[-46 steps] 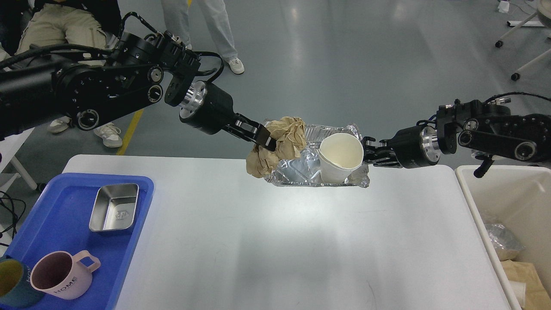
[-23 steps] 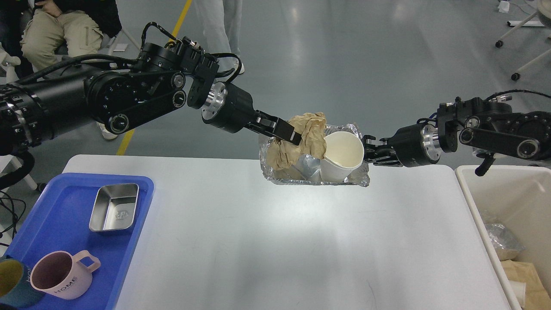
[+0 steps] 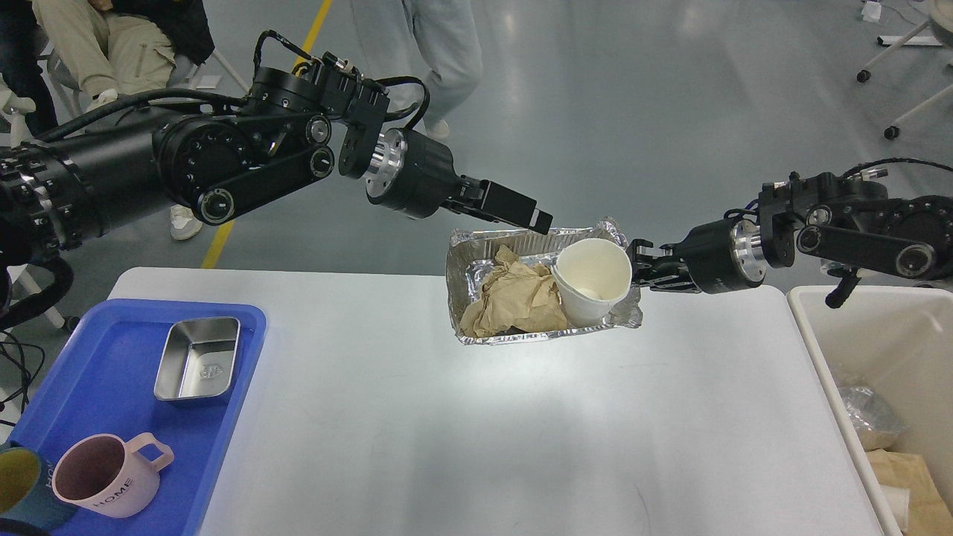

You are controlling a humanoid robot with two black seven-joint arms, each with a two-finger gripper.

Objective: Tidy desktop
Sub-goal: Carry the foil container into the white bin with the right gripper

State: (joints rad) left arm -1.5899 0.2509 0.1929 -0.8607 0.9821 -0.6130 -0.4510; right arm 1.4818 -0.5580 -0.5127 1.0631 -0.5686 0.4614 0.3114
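The white desktop (image 3: 476, 424) fills the lower view. My right gripper (image 3: 639, 268) is shut on the right rim of a crumpled foil tray (image 3: 465, 260) and holds it at the desktop's far edge. In the foil tray lie a crumpled brown paper wad (image 3: 514, 301) and a tilted white paper cup (image 3: 592, 279). My left gripper (image 3: 540, 221) is empty and hovers just above the foil tray's far rim, with its fingers slightly apart.
A blue tray (image 3: 97, 387) at the front left holds a steel container (image 3: 197, 359), a pink mug (image 3: 108, 476) and a teal cup (image 3: 18, 484). A cream-white bin (image 3: 878, 342) at the right holds foil and paper scraps. People stand beyond the table.
My left gripper let go of the brown paper wad, which dropped into the foil tray. The left gripper then lifted and moved right. The right arm held still.
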